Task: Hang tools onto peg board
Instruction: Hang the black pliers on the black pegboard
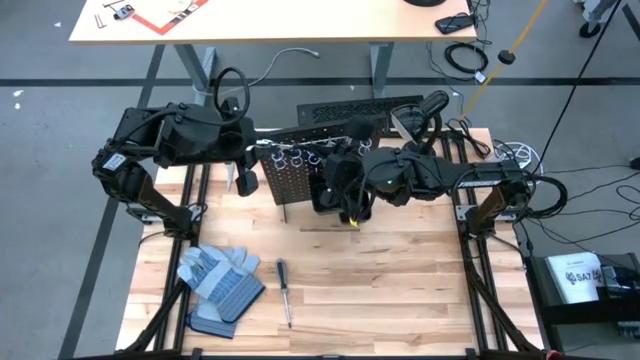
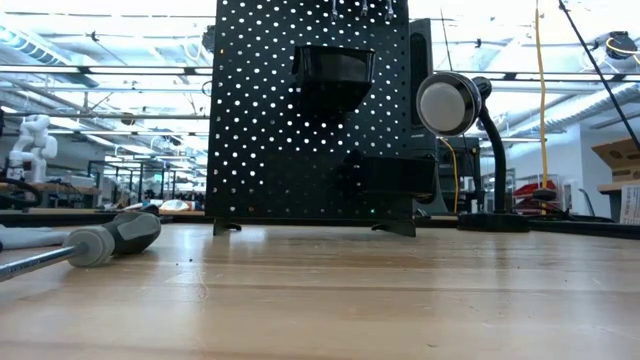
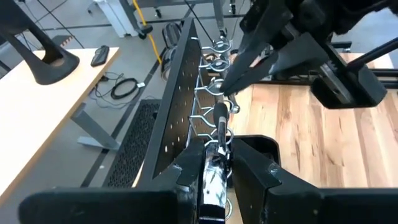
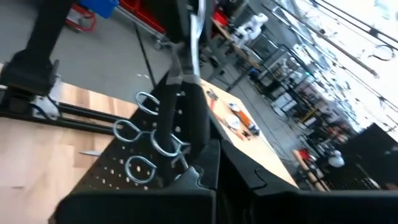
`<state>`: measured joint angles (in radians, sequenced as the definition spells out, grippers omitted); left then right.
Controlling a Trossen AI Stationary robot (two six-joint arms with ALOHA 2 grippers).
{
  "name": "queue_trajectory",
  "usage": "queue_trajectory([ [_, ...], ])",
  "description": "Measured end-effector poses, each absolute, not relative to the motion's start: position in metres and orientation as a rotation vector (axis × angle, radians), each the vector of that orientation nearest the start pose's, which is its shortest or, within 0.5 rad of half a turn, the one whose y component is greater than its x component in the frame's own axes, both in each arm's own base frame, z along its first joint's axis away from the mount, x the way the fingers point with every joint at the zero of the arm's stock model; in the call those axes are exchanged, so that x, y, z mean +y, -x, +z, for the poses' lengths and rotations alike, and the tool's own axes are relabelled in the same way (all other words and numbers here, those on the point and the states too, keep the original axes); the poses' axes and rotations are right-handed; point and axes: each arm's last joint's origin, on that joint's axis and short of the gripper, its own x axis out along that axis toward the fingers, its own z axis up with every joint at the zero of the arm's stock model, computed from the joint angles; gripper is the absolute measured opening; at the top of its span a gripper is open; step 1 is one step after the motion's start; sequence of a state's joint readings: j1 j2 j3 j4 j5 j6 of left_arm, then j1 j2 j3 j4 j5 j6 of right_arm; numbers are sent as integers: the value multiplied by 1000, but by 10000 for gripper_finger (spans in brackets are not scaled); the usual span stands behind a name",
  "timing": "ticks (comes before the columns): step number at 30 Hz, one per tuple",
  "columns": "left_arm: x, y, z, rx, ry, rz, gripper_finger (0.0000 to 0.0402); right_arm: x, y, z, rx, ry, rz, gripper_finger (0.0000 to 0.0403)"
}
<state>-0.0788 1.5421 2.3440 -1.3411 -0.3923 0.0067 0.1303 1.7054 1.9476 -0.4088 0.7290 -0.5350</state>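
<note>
The peg board [image 2: 270, 120] stands upright at the middle of the table, with black bins [image 2: 333, 75] on its near face and a row of silver ring holders [image 3: 214, 62] along its top. From the table's left, my left gripper [image 1: 252, 152] is shut on a silver-and-dark tool [image 3: 214, 168] at that row. My right gripper [image 1: 345, 165] comes from the right, shut, its tips [image 3: 231, 84] at the rings. A dark-handled screwdriver [image 1: 284, 292] lies flat on the table near the front. My left gripper pinches the tool's shiny near part [image 3: 211, 180] between its two fingers, coming from the table's left and slanting down along the row of rings. The tool's dark far end [image 3: 221, 119] reaches forward among the ring holders, clear of the table. My right gripper's shut fingertips stand at one ring holder [image 3: 217, 87]; I cannot tell whether they touch it.
Grey-and-blue work gloves [image 1: 218, 280] lie at the front left beside the screwdriver. A black desk lamp [image 2: 450, 105] stands right of the board at the table's far side. Bare wood stretches across the near half of the table [image 1: 400, 290].
</note>
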Motion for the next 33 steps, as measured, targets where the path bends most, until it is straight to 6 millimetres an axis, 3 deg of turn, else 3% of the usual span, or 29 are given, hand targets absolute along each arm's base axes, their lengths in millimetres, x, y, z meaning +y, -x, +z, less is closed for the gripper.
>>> queue_trajectory([
  [20, -7, -227, 540, 484, -129, 298, 65, 20, -383, 447, 401, 623, -553, 3],
  [33, -8, -254, 529, 511, -166, 325, 97, 20, -383, 446, 412, 627, -546, 3],
])
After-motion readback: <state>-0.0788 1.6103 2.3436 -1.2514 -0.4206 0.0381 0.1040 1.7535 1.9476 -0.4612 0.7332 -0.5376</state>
